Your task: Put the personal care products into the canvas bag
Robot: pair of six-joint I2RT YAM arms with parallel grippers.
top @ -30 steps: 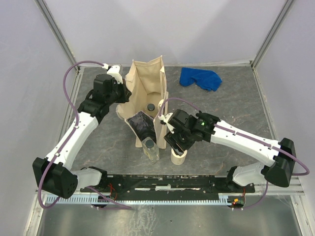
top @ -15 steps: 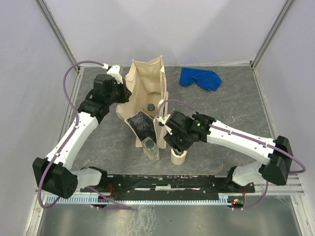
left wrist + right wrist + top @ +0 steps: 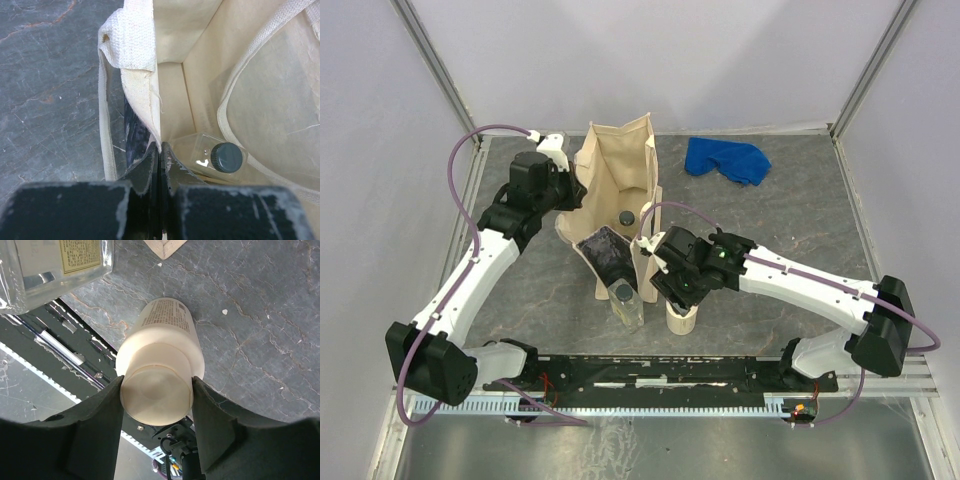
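We see a robotics lab test cell. Plain pale wall panels (image 3: pixel 650 60) on aluminium frame posts (image 3: pixel 432 62) close in a grey stone-patterned table (image 3: pixel 800 220) on the left, right and far sides. Two white-and-black robot arms, left (image 3: pixel 470 280) and right (image 3: pixel 800 280), are bolted to a black mounting rail (image 3: pixel 660 368) at the near edge. Purple cables (image 3: pixel 500 126) loop off them.
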